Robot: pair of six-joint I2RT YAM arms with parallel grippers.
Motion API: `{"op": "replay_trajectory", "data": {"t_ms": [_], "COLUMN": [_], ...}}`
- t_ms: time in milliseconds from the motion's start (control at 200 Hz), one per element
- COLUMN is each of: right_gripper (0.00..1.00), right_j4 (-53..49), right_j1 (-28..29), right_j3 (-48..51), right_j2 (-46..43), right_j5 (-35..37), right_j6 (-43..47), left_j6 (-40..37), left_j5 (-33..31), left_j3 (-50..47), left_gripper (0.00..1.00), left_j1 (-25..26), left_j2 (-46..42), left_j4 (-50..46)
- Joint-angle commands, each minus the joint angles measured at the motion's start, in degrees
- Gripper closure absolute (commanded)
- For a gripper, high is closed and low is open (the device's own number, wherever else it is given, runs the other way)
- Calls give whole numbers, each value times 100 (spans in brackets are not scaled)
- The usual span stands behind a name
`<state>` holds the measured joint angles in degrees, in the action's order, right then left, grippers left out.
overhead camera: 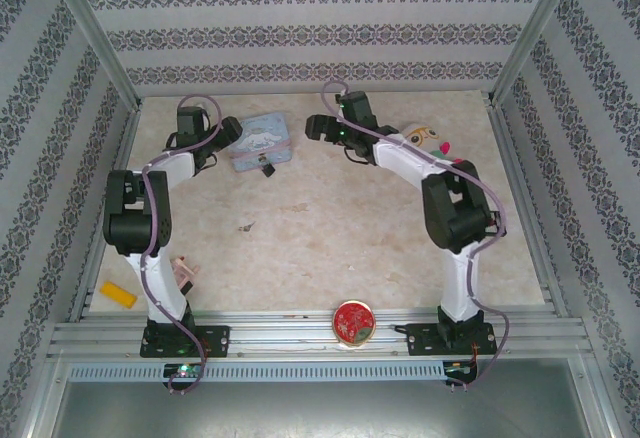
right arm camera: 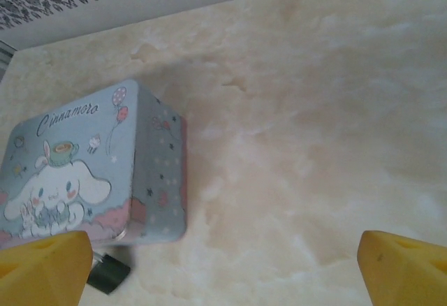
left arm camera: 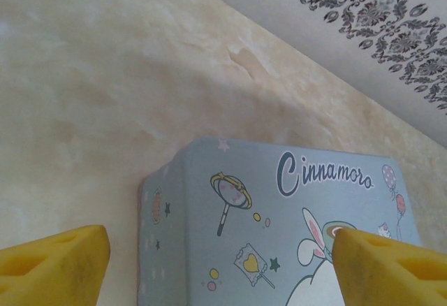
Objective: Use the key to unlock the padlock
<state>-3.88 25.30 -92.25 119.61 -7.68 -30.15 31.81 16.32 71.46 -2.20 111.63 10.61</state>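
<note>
At the near rail a round red disc [overhead camera: 353, 321] is resting between the two arm bases. A yellow block [overhead camera: 118, 294] is lying to the left of the left base. Farther in, the key [overhead camera: 244, 226] is lying on the bare worktop [overhead camera: 380, 248], showing as a tiny dark speck, well apart from both arms. Beyond it, the padlock [overhead camera: 266, 168] is sitting right against the near side of the light-blue cartoon tin [overhead camera: 260, 142]; whether it is hooked onto the tin is not clear. The left end effector [overhead camera: 232, 130] is hovering at the tin's left end, its yellow fingers [left arm camera: 56, 264] standing wide apart with nothing between them but the tin's lid below. The right end effector [overhead camera: 312, 128] is hanging just beside the tin's right end, its fingers [right arm camera: 405, 267] also spread wide and gripping nothing, with the padlock's dark body showing next to one fingertip. A pale round toy [overhead camera: 425, 138] is sitting behind the right arm, near the far wall.
</note>
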Motion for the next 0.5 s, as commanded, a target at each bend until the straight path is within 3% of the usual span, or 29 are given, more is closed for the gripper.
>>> {"op": "replay_trajectory", "data": {"t_ms": [0,340,495], "right_gripper": [7,26,37], "right_j4": [-164,-745,-1010], "right_j1": [106,246,304], "right_j3": [-663,-2397,-2567], "right_j2": [490,1855,1990], "right_j5": [-537,-1065,-1141], "right_j6": [-492,-773,-764], "left_j6": [7,-210,-253], "left_j5": [209,415,507], "left_j3": [251,606,778], "left_gripper": [25,45,51], "left_j1": [66,396,631], "left_j2": [170,578,733], "left_j4": [-165,-388,-431]}}
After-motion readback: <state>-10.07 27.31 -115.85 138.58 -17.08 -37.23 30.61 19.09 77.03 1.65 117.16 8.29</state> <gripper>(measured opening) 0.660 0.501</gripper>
